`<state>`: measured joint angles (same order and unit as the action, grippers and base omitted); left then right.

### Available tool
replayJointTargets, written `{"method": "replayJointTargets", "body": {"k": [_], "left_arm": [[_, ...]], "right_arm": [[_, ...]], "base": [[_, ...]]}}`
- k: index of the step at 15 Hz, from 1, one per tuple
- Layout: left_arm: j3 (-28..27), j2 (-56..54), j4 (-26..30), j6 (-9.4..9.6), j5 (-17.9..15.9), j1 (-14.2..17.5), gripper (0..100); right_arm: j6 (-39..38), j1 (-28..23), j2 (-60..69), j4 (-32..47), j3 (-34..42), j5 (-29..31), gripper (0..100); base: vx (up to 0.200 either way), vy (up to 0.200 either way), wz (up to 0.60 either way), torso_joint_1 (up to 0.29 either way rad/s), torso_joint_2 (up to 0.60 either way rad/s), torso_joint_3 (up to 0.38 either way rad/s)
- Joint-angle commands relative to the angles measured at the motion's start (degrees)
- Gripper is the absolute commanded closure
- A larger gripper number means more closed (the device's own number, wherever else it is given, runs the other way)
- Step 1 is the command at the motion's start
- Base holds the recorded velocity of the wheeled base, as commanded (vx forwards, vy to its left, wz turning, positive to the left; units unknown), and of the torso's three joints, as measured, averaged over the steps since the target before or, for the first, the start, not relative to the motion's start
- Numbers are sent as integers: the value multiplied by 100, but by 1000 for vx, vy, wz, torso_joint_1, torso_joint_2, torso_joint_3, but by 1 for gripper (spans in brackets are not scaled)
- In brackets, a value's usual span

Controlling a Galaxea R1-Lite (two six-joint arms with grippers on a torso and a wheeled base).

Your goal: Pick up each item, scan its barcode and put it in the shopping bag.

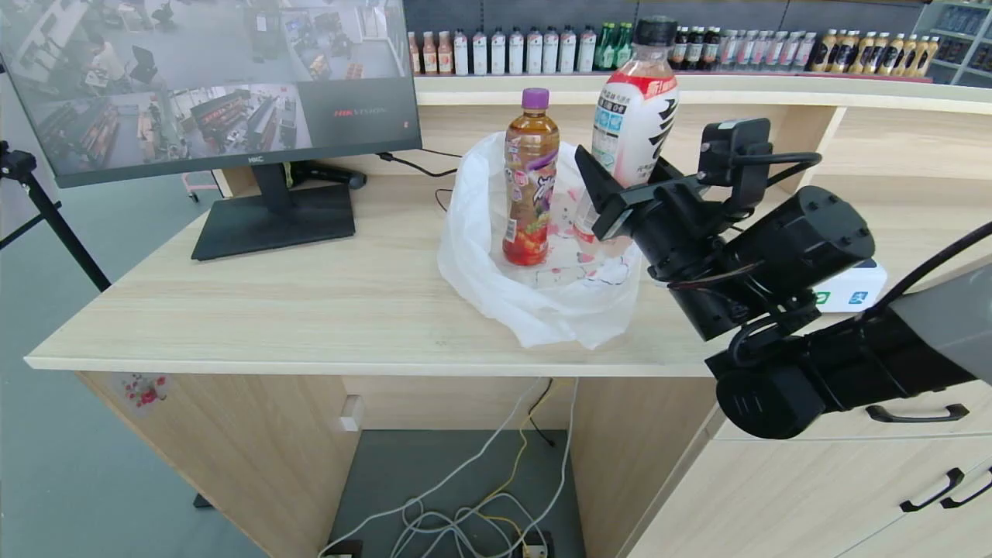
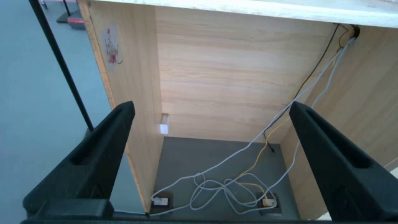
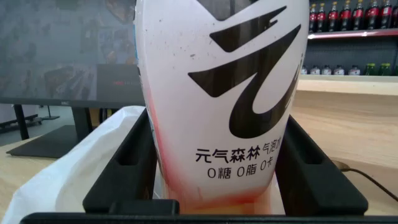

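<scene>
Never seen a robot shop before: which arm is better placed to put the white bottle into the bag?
Right. The right gripper is shut on the white bottle, right by the shopping bag; the left gripper is open, low, facing the cables under the desk.

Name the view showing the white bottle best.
Head view: the white bottle shows from cap downward, in the right gripper. Right wrist view gives its label close up; left wrist view faces cables under the desk.

wood counter (image 1: pixel 310 310) | monitor (image 1: pixel 209 77) left | bottle shelf (image 1: pixel 504 53) behind | grey floor (image 1: pixel 46 480) | cables (image 1: pixel 457 527) beneath
</scene>
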<state>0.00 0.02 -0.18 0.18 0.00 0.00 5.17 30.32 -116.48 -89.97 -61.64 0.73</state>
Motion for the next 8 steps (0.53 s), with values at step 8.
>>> {"method": "replayJointTargets", "body": {"k": [8], "left_arm": [[0, -2, -26, -1, 9, 0, 0]], "right_arm": [[-69, -395, -780, -3, -481, -267, 100]], "base": [[0, 0, 0, 0, 0, 0]]}}
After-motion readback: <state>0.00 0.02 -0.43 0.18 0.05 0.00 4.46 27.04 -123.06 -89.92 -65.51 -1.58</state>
